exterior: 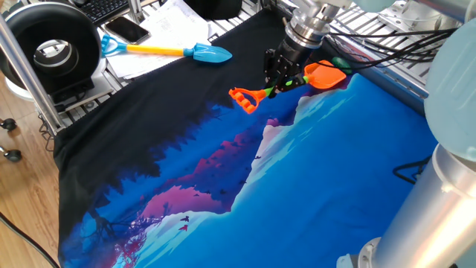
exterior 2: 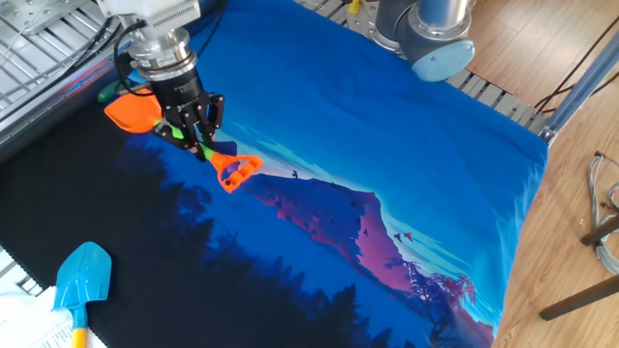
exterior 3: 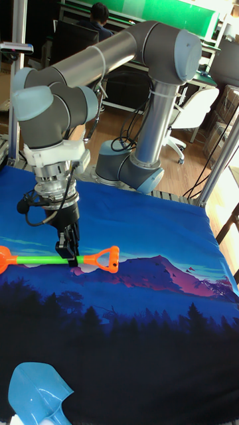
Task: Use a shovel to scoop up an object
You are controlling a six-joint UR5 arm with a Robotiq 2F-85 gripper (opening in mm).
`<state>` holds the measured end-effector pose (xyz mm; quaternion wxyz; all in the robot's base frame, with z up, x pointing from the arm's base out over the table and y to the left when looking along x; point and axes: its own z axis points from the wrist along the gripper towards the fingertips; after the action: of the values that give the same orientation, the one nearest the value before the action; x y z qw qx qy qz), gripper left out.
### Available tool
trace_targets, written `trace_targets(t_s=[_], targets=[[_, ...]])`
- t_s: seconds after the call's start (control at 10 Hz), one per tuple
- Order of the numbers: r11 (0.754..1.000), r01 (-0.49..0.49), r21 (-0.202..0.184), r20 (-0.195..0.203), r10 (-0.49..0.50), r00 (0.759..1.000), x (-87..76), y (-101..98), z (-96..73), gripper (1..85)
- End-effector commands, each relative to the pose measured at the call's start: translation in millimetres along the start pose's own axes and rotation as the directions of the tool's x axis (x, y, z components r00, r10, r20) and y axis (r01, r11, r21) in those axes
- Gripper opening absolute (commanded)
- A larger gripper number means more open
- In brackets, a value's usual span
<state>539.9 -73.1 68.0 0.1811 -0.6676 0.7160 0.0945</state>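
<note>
My gripper (exterior: 280, 82) is shut on the lime-green shaft of the shovel (exterior: 288, 82), near its handle end. The shovel lies almost level just above the cloth, with its orange blade (exterior: 325, 74) toward the cloth's edge and its orange D-handle (exterior: 242, 97) toward the middle. In the other fixed view the gripper (exterior 2: 194, 145) holds the shovel (exterior 2: 135, 111) with the blade right beside the object (exterior 2: 104, 95), a small green lump at the cloth's edge. In the tall fixed view the gripper (exterior 3: 67, 256) pinches the shovel (exterior 3: 40, 259), whose blade is cut off at the left border.
A blue-bladed, yellow-shafted shovel (exterior: 178, 51) lies on papers beyond the cloth, also seen as the blue shovel (exterior 2: 81, 276). A phone (exterior: 126, 30) and a black round device (exterior: 52, 48) stand nearby. Cables (exterior: 387, 45) run over the metal frame behind the gripper.
</note>
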Motion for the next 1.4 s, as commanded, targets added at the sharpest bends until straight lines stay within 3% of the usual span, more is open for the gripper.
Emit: trace_targets(t_s=[0.0,0.4,0.7,1.3], targets=[[1.0,0.02,0.012,0.021,-0.02,1.0,1.1,-1.2,-5.7,2.3],[1.0,0.02,0.012,0.039,-0.021,0.999,6.7,5.4,-8.0,2.3],[1.0,0.011,0.02,0.074,-0.013,0.997,4.2,8.2,-10.6,2.3],[0.999,0.004,0.032,0.056,-0.006,0.998,12.3,7.8,-9.9,2.3]])
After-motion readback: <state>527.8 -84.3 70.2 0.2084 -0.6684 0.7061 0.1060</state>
